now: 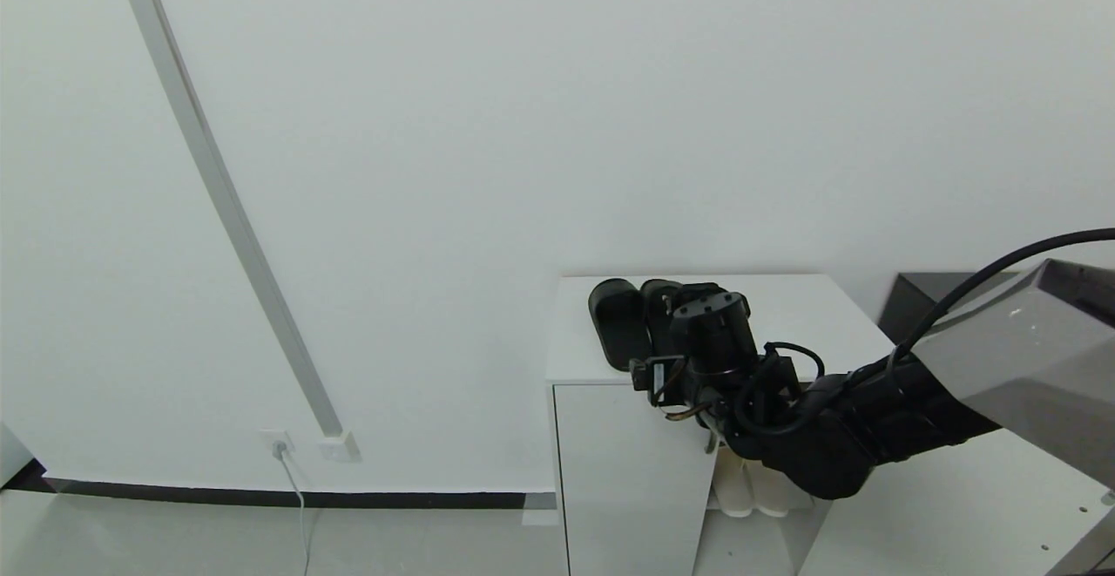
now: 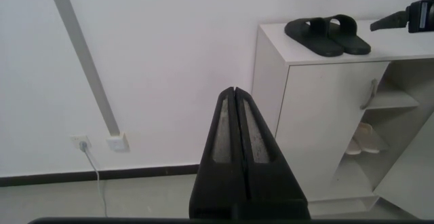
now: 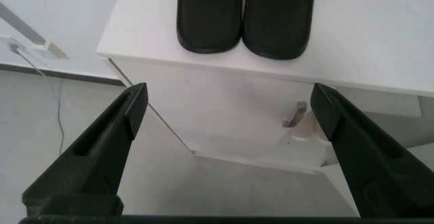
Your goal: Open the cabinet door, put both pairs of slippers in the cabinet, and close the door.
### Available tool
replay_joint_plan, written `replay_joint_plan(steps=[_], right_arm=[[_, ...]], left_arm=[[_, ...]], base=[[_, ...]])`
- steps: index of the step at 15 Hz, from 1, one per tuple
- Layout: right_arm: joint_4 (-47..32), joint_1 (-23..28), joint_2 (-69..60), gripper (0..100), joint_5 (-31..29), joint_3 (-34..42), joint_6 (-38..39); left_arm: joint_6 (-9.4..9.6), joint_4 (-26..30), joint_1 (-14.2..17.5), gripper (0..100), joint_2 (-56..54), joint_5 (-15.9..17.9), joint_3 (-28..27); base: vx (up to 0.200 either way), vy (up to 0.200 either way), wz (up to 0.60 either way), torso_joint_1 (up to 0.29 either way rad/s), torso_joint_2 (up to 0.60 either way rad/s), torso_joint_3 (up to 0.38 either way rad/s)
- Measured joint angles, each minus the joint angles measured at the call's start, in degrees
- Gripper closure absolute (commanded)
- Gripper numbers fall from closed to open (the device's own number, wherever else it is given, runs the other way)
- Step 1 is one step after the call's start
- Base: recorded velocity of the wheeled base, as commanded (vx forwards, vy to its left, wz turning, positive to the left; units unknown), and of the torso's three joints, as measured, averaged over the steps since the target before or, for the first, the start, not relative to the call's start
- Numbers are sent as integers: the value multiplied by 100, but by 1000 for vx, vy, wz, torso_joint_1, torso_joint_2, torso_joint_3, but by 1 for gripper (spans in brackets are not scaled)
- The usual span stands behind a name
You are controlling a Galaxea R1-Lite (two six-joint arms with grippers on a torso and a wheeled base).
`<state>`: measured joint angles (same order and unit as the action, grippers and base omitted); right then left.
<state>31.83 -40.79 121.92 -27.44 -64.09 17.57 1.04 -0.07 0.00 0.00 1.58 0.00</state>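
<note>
cabinet: white cabinet (image 1: 810, 315) stands against the wall, on the right side of the scene. Its right door (image 1: 941, 515) is swung wide open, and the left door (image 2: 325, 129) with the handle (image 2: 369, 95) looks shut.

black slippers: the black slippers (image 3: 244, 13) sit side by side on the cabinet top, toward its left end and close to the front edge.

white slippers: the white slippers (image 2: 366, 139) are already inside, on a lower shelf in the open right half.

right gripper: the right gripper (image 3: 229, 91) has its jaws spread wide with nothing between them. It hangs just in front of the top's front edge, on the near side. The black pair lies just beyond the fingertips, roughly lined up with the gap and not touching either finger (image 3: 102, 142).

left gripper: the left gripper (image 2: 234, 95) has its jaws pressed flat together and isn't gripping anything. It's off to the left, well apart from the cabinet and both pairs.

background: plain white wall with a slanted cable strip (image 1: 218, 184), plus a socket (image 1: 279, 445) low down with a cord plugged in.
</note>
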Motion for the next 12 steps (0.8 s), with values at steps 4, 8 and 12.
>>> replay_joint_plan(steps=[4,8,12], right_arm=[[241,9,208,0,0,59,0],[616,35,510,0,5,69,-17],[1133,260,959,0,265,-79,-55]], left_arm=[[-6,2,0,100,0,-2,0],[-4,2,-2,100,0,-2,0],[-4,0,0,100,0,-2,0]], base=[[200,0,0,5,-4,-2],[50,0,0,4,-1,-1],[0,0,0,0,0,0]])
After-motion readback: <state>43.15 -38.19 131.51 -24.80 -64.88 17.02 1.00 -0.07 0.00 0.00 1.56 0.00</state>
